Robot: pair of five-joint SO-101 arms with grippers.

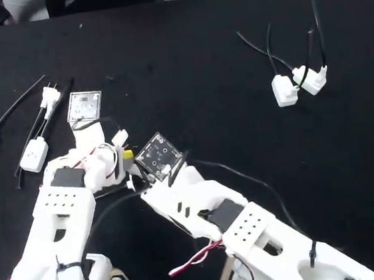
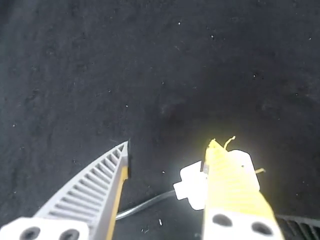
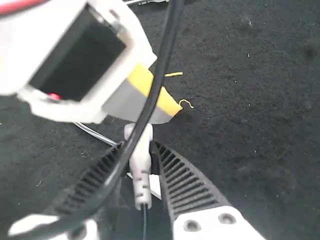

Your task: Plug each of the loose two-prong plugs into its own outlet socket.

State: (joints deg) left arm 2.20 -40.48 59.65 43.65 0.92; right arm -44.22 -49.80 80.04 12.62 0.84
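Plug point(image 3: 142, 167) w/in right gripper point(image 3: 138, 148)

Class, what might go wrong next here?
1. The open left gripper sits right beside the plug held by the right gripper; they may collide or knock it loose.
2. A black cable crosses in front of the right gripper and may snag.
3. Nothing seems to hold the near socket; pressing may push it away.
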